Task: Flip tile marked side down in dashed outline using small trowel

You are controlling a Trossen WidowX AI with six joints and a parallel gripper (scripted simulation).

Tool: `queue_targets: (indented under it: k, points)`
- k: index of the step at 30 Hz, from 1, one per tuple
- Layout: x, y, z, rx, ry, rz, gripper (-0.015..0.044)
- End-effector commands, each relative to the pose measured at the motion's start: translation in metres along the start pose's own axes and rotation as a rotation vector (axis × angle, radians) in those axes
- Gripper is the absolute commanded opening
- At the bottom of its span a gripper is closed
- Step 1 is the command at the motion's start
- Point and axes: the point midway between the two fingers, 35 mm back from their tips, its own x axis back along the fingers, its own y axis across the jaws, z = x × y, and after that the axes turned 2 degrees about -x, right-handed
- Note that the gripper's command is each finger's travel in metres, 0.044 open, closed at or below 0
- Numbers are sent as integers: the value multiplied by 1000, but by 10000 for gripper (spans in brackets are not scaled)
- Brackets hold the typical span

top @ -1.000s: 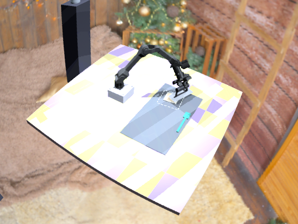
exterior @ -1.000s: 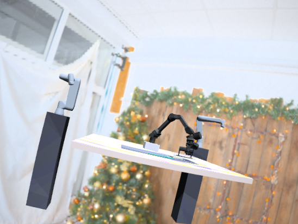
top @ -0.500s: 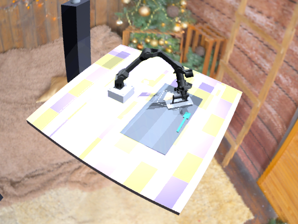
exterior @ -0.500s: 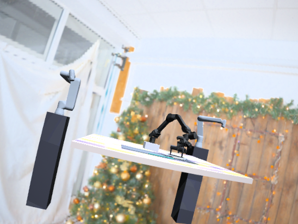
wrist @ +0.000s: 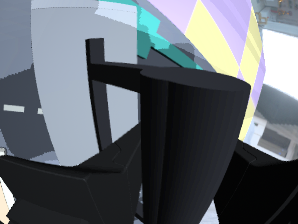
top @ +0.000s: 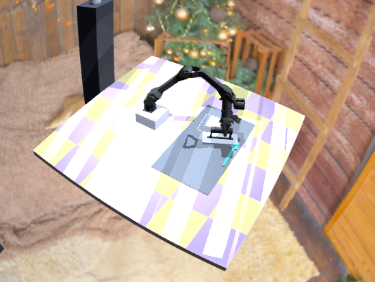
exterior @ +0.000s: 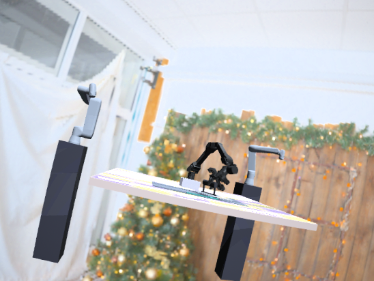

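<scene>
My gripper (top: 224, 130) (wrist: 173, 127) is shut on the trowel's thick black handle. The trowel's wide, light grey blade (top: 219, 141) (wrist: 55, 60) is below the handle, low over the mat; its exact height is hard to tell. A white tile (top: 212, 122) lies inside the dashed outline (top: 202, 122) (wrist: 14, 108), just behind the blade in the top view. Its visible face looks plain white, and the arm and blade cover part of the outline. No mark can be made out at this size.
The blue-grey mat (top: 185, 168) lies on the patterned table (top: 113, 171). A teal tool (top: 229, 156) (wrist: 147, 27) lies near the mat's right edge, close to the blade. The arm's white base (top: 152, 120) stands left of the mat.
</scene>
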Motion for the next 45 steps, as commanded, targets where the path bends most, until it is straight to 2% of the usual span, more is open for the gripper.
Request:
queue_targets:
  k: [1, 22, 45]
  points:
    - [-12, -24, 10, -78, 59, 22, 0]
    - [-70, -97, 76, -322, 325, 41, 0]
    - [-114, -175, 185, -678, 688, 169, 0]
